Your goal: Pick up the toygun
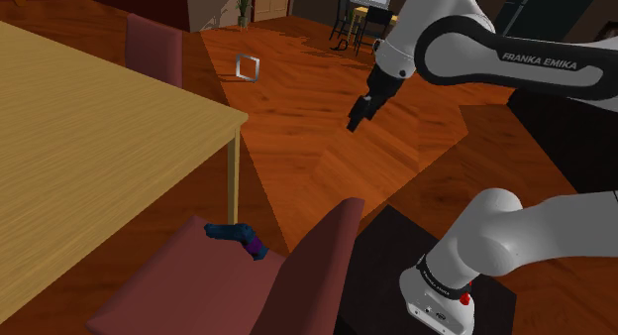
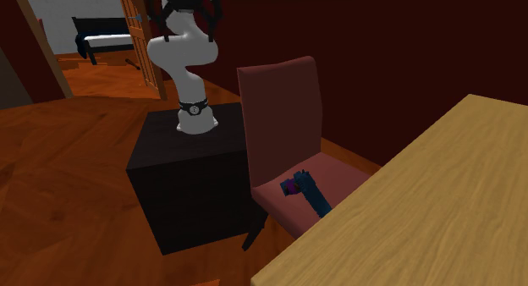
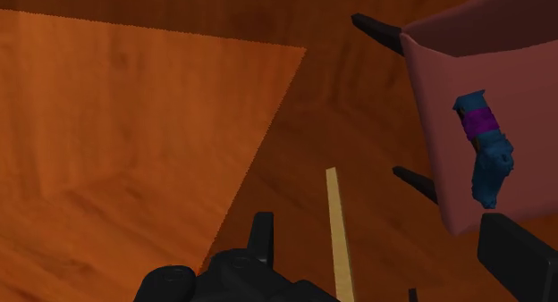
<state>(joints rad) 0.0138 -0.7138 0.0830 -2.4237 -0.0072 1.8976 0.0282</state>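
gripper (image 1: 355, 120) fingers apart, empty; toygun (image 1: 236, 234) well apart toward shoulder view's lower left, flat on chair seat (image 1: 188, 283), axis front-to-back.

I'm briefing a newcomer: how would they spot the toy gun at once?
Start at the light wooden table; a dark red chair stands at its corner, beside the black stand. On its seat lies the toy gun: small, blue with a purple band, alone there.
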